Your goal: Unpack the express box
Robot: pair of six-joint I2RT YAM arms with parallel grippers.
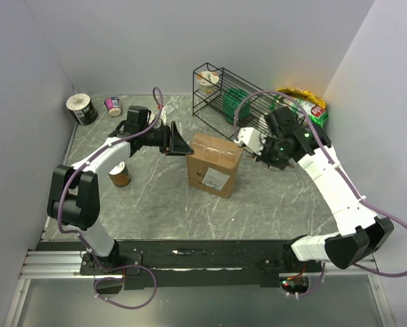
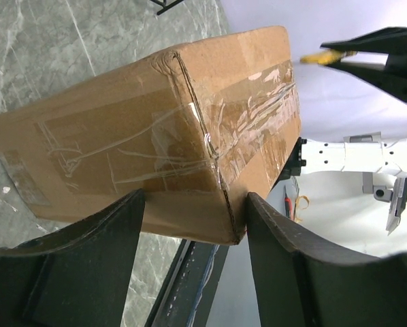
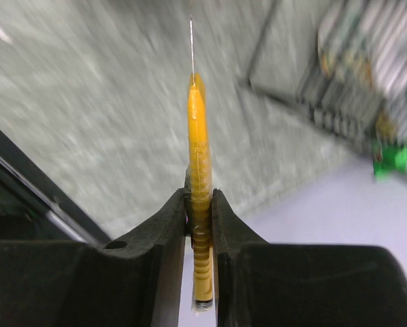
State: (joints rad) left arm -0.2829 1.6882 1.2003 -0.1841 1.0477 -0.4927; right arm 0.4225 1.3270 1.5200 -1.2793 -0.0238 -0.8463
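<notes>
The express box [image 1: 214,163] is a brown taped carton with a white label on its near side, standing mid-table. My left gripper [image 1: 180,144] is closed on the box's left edge. In the left wrist view its jaws [image 2: 193,218] straddle a taped corner of the box [image 2: 156,136], the right finger against the corner edge. My right gripper [image 1: 252,144] hovers just right of the box and is shut on a yellow utility knife [image 3: 200,170] with its thin blade extended beyond the fingertips [image 3: 199,197]. The knife also shows in the left wrist view [image 2: 324,58].
A black wire rack [image 1: 220,95] with a cup and a green item stands behind the box. Snack bags [image 1: 305,102] lie at the back right. A can [image 1: 120,174] stands left of the box. A noodle tub [image 1: 83,107] and a small cup [image 1: 113,105] sit at the back left.
</notes>
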